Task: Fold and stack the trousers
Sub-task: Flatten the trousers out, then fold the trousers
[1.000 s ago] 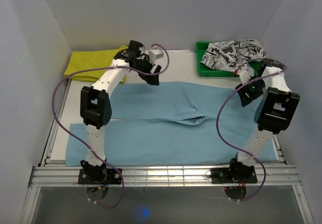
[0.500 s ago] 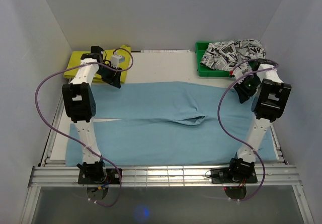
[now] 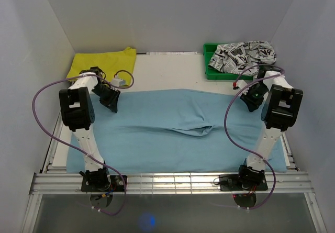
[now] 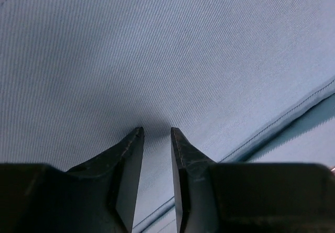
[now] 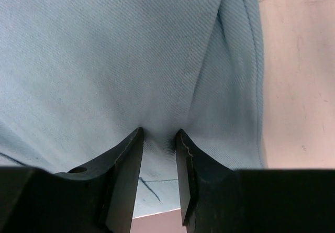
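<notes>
The light blue trousers (image 3: 172,141) lie spread flat across the table, legs running left, with a crease at the crotch (image 3: 201,128). My left gripper (image 3: 111,103) is down on the far left end of the upper leg. Its tips (image 4: 155,131) press into flat cloth (image 4: 157,44) near a hem seam (image 4: 293,110), jaws narrowly open. My right gripper (image 3: 250,99) is down on the far right waist corner. Its jaws (image 5: 158,132) stand narrowly apart, with cloth (image 5: 104,60) puckering up between them.
A folded yellow garment (image 3: 102,63) lies at the back left. A green bin (image 3: 208,71) at the back right holds a black-on-white printed garment (image 3: 241,52). White table surface (image 3: 167,70) shows behind the trousers, and bare table (image 5: 298,86) beside the waist.
The left arm swung out from the table's middle to the far left and came down onto the leg end. The right gripper dropped onto the waist corner. Both jaws have narrowed.
</notes>
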{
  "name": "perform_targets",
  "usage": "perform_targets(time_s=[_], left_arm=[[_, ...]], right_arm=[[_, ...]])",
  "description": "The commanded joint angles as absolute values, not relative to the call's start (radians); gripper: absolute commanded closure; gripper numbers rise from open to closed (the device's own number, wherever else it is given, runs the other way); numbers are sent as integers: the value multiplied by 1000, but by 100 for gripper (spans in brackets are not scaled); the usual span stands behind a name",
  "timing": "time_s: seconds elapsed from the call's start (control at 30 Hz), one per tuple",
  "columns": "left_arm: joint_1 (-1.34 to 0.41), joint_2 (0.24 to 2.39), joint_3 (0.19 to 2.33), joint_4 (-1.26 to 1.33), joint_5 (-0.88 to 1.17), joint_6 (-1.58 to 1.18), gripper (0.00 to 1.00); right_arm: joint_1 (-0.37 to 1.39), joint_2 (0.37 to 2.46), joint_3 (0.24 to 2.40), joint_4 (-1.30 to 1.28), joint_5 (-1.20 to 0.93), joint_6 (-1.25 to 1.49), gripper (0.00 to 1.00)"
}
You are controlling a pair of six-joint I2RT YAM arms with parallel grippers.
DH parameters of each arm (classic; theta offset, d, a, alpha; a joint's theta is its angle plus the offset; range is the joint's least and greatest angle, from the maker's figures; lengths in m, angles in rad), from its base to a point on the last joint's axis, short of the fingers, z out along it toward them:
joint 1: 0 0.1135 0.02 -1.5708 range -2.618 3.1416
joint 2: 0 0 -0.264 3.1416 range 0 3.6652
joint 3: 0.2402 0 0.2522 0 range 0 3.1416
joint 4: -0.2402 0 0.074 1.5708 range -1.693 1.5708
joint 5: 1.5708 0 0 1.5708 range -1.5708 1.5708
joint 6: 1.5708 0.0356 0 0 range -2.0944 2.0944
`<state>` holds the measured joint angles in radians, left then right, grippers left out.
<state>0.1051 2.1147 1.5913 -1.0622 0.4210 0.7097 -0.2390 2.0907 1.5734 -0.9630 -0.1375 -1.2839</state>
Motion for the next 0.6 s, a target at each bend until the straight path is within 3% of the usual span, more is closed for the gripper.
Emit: perform_targets(time_s=[0.0, 0.17, 0.27, 0.37, 0.57], left_arm=[[150, 2103, 1587, -1121, 333, 787, 61], [176, 2112, 1781, -1173, 386, 805, 29], [179, 2128, 1914, -1172, 439, 796, 20], [183, 2140, 1982, -1122, 456, 764, 14], [204, 2181, 2086, -1069, 483, 724, 10]], right_arm=[[-253, 2101, 1646, -1074, -178, -1315, 62], [-299, 2199, 1920, -1189, -193, -1319, 55], [-327, 2255, 2037, -1216, -170, -1356, 45], [-341, 2282, 2056, -1203, -160, -1399, 31], [-341, 2344, 2040, -1190, -183, -1445, 29]])
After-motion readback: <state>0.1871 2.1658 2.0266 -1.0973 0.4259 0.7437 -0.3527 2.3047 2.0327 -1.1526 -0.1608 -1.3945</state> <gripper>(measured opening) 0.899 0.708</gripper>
